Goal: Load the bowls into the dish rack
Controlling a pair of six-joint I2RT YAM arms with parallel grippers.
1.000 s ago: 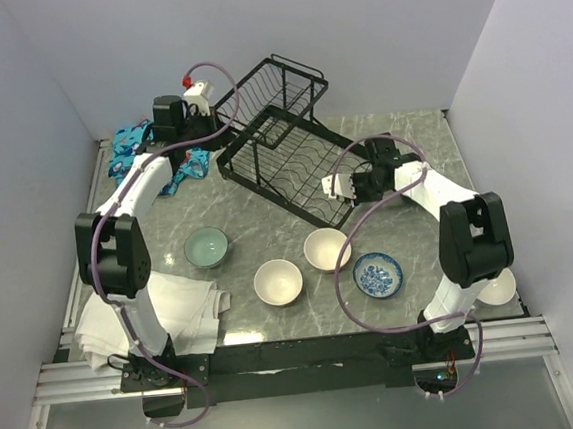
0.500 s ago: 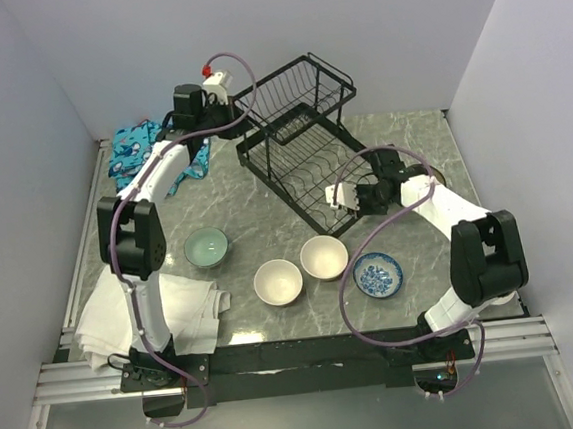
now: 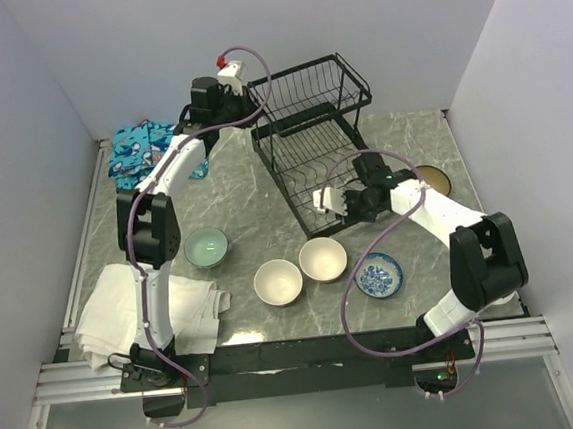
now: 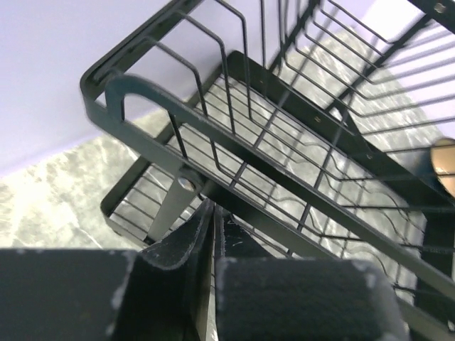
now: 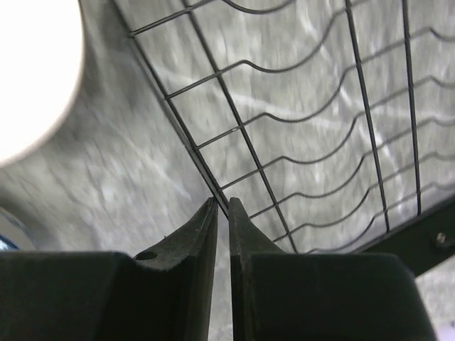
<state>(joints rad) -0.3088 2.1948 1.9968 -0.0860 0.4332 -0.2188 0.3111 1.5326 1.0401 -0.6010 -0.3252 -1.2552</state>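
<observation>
1. Beneath everything else, grey marbled table [image 3: 255, 202]; clock read from the top view, twelve at the far side, six at the near edge.
2. At twelve to one o'clock, black wire dish rack [image 3: 312, 142], turned askew to the table edges, upright back section toward twelve, base grid toward six.
3. At seven o'clock, crumpled white cloth [image 3: 134, 308], just beside the foot of the left arm [image 3: 152, 231].
4. At ten o'clock, blue patterned cloth [image 3: 139, 152], bunched near the far left corner.
5. At the rack's eleven o'clock corner, left gripper [image 4: 215, 209]: pads pressed almost together, only a slit between, pinching a bar of the rack's upper frame.
6. At the rack's six o'clock edge, right gripper [image 5: 222, 202]: fingers nearly closed, nipping the rim wire of the base grid.
7. Bowls all on the table, outside the rack. At six o'clock, nearer cream bowl [image 3: 278, 281] and, just beside it toward two, farther cream bowl [image 3: 323, 259]; contact between them unclear. At eight o'clock, pale green bowl [image 3: 207, 248], well apart from the rack. At five o'clock, blue-and-white bowl [image 3: 378, 275], just beside the farther cream bowl. At three o'clock, brown-rimmed bowl [image 3: 432, 178], partly hidden behind the right arm [image 3: 437, 216].
</observation>
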